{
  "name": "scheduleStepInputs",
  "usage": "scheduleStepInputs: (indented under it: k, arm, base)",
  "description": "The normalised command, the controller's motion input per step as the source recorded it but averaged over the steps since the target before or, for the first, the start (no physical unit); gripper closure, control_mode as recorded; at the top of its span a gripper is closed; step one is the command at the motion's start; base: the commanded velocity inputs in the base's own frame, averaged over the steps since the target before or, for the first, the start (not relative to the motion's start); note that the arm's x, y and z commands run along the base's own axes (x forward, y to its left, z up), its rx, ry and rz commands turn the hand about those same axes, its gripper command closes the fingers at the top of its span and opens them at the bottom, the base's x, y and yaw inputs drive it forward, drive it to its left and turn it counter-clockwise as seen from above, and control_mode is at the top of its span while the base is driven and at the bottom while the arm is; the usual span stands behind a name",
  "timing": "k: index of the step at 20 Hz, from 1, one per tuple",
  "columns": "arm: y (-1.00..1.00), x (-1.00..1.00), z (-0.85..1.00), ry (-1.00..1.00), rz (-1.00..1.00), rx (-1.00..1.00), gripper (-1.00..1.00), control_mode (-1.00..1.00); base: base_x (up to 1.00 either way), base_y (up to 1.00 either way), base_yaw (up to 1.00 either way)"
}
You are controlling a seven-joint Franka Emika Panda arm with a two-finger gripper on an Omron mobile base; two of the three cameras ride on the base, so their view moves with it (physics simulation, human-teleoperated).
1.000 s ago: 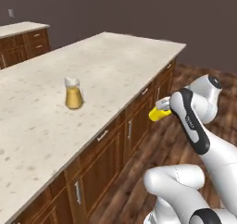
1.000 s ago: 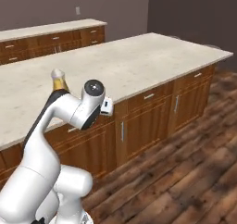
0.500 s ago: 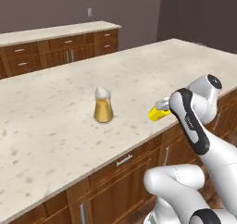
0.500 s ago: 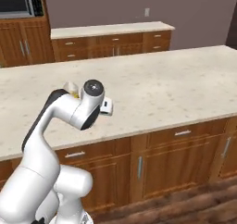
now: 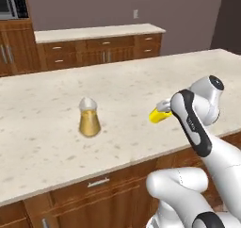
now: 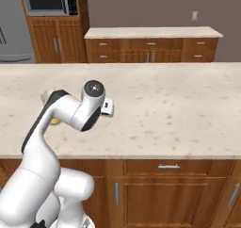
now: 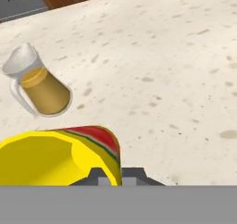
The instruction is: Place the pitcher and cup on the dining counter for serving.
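1. On my left base view I see the pitcher (image 5: 89,119) standing upright on the desk (image 5: 56,142), toward the left of the top and nearer the front edge than the back one, with bare stone all around it.
2. It holds amber liquid up to about the neck. In the hand view the pitcher (image 7: 37,85) sits at the upper left, again alone on the speckled top.
3. Moving right, the cup (image 5: 158,114) hangs in the air above the desk, tipped onto its side, well apart from the pitcher and closer to the front edge.
4. My gripper (image 5: 165,108) is clamped narrow on the cup; most of the hand is hidden behind the arm's forearm, so I see the fingers poorly here.
5. In the hand view the cup (image 7: 65,156) lies at the bottom left, its yellow wall and red-marked rim right at the gripper (image 7: 117,174), rim turned toward the camera.
6. From the right base view I catch just parts of the pitcher (image 6: 49,99) behind the arm, on the desk (image 6: 179,114) near its left part.
7. Behind the desk, along the far wall, a second counter (image 5: 94,32) with wooden drawers runs across, and a microwave (image 6: 47,0) sits in tall cabinets at the left.
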Motion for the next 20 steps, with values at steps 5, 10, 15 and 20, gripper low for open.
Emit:
scheduleStepInputs:
  k: [5,10,15,20]
  arm:
    - [0.0,0.0,0.0,0.0,0.0,0.0,1.0,1.0]
    - [0.0,0.0,0.0,0.0,0.0,0.0,1.0,1.0]
    - [0.14,0.22,-0.04,0.12,0.04,0.0,1.0,-1.0]
    - [0.04,0.93,-0.06,0.35,-0.08,0.06,1.0,-1.0]
  base:
    - [0.24,-0.85,0.52]
    - [0.25,-0.41,0.51]
    - [0.03,0.05,0.09]
    - [0.0,0.0,0.0]
